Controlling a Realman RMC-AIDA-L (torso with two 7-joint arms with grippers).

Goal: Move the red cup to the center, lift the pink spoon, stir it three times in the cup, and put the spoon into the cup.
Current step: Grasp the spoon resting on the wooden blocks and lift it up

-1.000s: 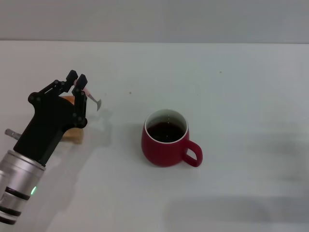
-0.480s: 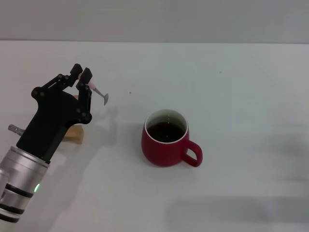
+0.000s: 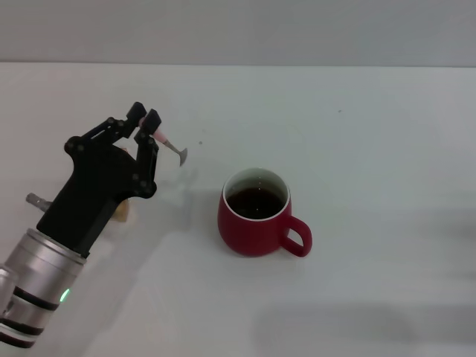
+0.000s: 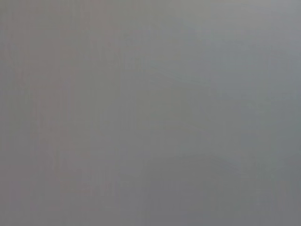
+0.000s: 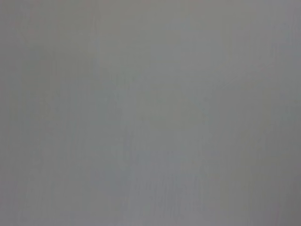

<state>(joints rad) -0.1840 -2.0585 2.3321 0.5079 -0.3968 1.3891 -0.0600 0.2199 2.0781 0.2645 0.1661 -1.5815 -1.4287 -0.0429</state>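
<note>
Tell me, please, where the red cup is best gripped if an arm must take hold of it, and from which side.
Probably the loop handle of the red cup. It sticks out toward the robot's right and slightly toward the robot, so a gripper coming from that side could close on it. The cup stands upright with dark liquid inside, so a level grip seems safest. The left gripper already holds the pink spoon.
</note>
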